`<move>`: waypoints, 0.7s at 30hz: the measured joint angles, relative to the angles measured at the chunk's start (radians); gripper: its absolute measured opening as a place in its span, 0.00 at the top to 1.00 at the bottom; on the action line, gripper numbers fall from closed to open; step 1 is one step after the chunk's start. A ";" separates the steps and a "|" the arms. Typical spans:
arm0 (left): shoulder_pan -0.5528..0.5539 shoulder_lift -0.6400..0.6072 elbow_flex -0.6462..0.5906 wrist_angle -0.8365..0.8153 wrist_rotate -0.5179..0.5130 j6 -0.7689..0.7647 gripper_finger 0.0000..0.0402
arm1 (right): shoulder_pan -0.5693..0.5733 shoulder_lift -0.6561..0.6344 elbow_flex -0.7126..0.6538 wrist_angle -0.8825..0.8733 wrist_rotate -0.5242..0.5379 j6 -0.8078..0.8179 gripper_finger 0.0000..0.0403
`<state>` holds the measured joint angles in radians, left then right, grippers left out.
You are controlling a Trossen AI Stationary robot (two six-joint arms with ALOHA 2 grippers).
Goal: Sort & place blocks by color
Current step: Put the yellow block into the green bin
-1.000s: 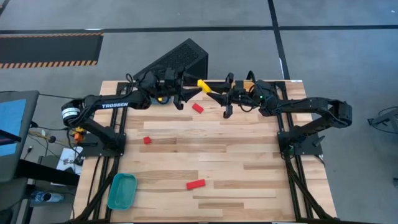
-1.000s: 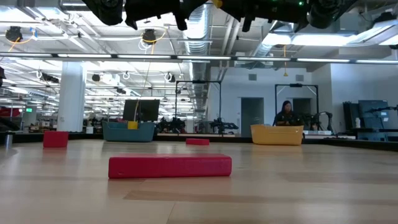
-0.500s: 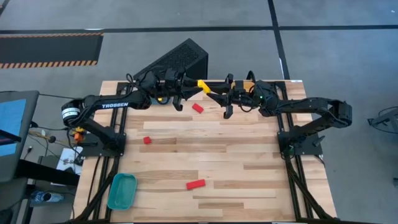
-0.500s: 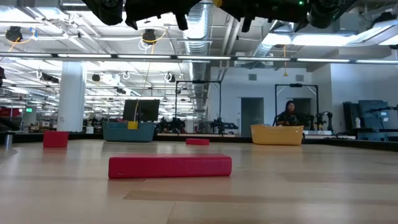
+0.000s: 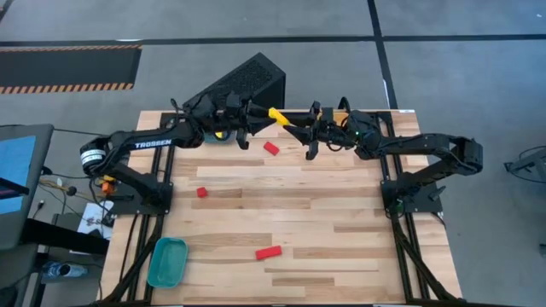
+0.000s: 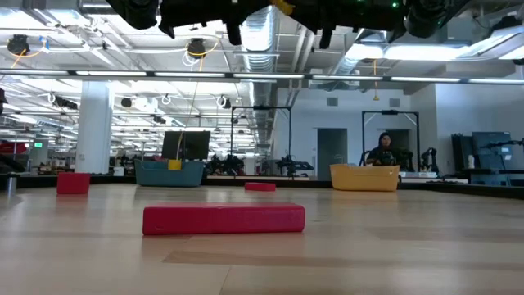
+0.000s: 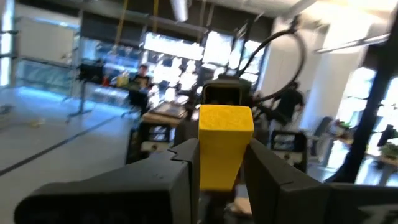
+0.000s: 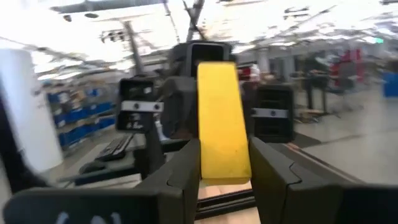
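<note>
A yellow bar block (image 5: pixel 276 114) hangs above the table's far middle, spanning between both grippers. My left gripper (image 5: pixel 258 118) comes from the left and is shut on one end of it. My right gripper (image 5: pixel 295 126) comes from the right and is opening on the other end. Three red blocks lie flat on the wood: one (image 5: pixel 271 148) just below the grippers, a small cube (image 5: pixel 202 192) at mid left, and a bar (image 5: pixel 269 252) near the front. My left gripper pinches one end of the yellow block (image 7: pixel 225 168) between its two fingers, which lie along the bar. It reaches in roughly level from the table's left. The block is lifted clear of the table. My right gripper has the bar's opposite end (image 8: pixel 225 171) between its two fingers, which also lie along it. It comes roughly level from the table's right. The free length of the bar points away toward the left gripper.
A teal bin (image 5: pixel 167 261) sits at the near left corner. A second teal bin (image 6: pixel 169 173) holding a yellow piece and an orange bin (image 6: pixel 364 177) stand along the far edge under the arms. A black box (image 5: pixel 243 81) lies behind the table.
The yellow block has shifted slightly toward the table's left and far edge together with my left gripper. My right arm has stayed where it was.
</note>
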<state>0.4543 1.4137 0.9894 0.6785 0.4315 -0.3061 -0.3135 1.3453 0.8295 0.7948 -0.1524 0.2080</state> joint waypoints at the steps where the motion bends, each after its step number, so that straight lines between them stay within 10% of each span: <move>1: 0.007 -0.011 0.000 -0.033 -0.009 0.014 0.84 | -0.004 0.000 0.000 -0.005 0.022 0.017 0.64; 11: 0.094 -0.162 -0.001 -0.518 -0.176 0.198 0.84 | -0.051 -0.001 0.000 -0.094 0.114 0.148 0.41; 21: 0.220 -0.175 -0.061 -0.833 -0.292 0.259 0.84 | -0.066 -0.001 0.000 -0.399 0.129 0.291 0.43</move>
<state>0.6743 1.2383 0.9286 -0.1549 0.1394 -0.0467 -0.3793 1.3443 0.8295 0.3957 -0.0238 0.4994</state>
